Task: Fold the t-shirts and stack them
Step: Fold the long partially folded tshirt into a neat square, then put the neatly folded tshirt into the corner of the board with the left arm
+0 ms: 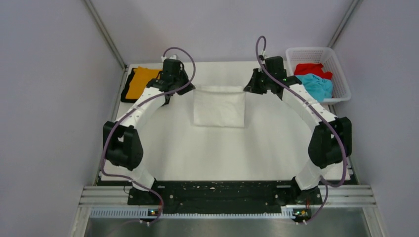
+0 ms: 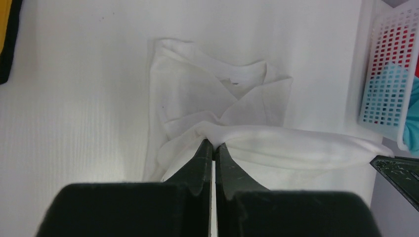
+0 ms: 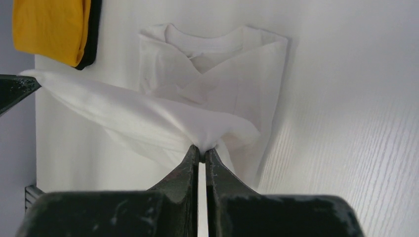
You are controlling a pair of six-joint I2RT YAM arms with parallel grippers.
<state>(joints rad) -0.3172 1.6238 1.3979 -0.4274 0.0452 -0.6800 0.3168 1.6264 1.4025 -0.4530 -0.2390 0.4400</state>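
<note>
The white t-shirt (image 1: 219,106) lies partly folded in the middle of the table's far half. My left gripper (image 1: 185,89) is shut on its far left corner, pinching the cloth (image 2: 232,131) at the fingertips (image 2: 205,148). My right gripper (image 1: 249,89) is shut on its far right corner, cloth (image 3: 207,128) bunched at the tips. The held edge hangs stretched between the two grippers above the table. The collar (image 3: 202,47) shows at the shirt's far end. An orange t-shirt (image 1: 141,81) lies folded on a black one (image 1: 128,85) at the far left. Red (image 1: 312,69) and teal (image 1: 316,85) shirts sit in the basket.
The white lattice basket (image 1: 341,74) stands at the far right corner, on the white table surface (image 1: 222,153). The enclosure walls close in on the left, right and back. The arm bases sit on the black rail at the near edge.
</note>
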